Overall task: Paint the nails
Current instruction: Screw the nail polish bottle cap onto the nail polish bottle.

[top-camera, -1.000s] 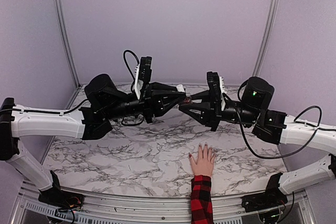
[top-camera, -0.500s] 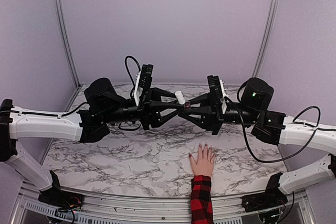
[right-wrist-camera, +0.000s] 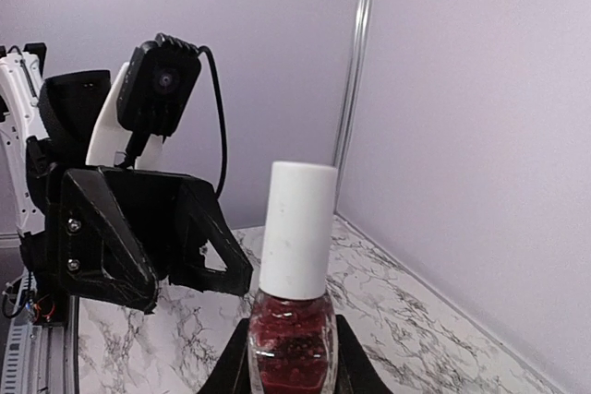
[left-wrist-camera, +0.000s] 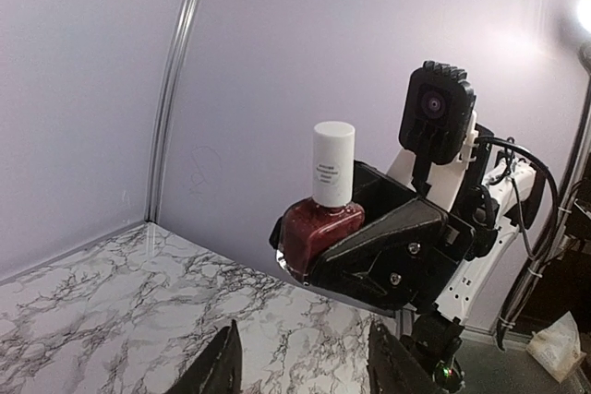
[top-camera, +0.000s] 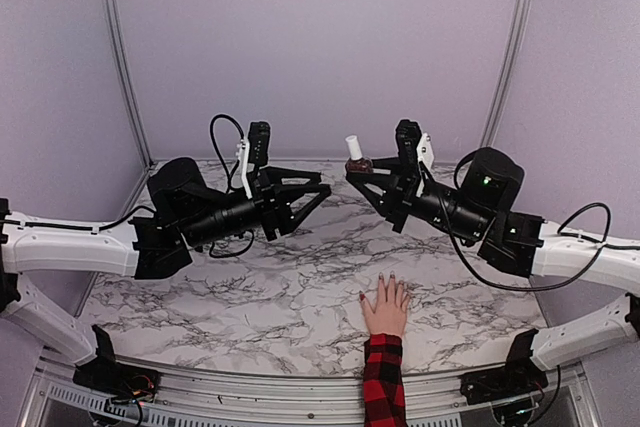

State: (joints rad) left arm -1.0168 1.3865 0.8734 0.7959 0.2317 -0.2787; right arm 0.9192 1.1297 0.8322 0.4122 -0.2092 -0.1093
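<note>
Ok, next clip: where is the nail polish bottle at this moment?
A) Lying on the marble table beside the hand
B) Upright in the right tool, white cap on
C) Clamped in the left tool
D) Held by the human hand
B: the nail polish bottle stands upright between the fingers of the right tool with its white cap on, while the left tool is apart from it, jaws open and empty.

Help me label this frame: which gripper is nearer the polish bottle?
Right. The right gripper is shut on the polish bottle; the left gripper stands open, off to its left, not touching.
</note>
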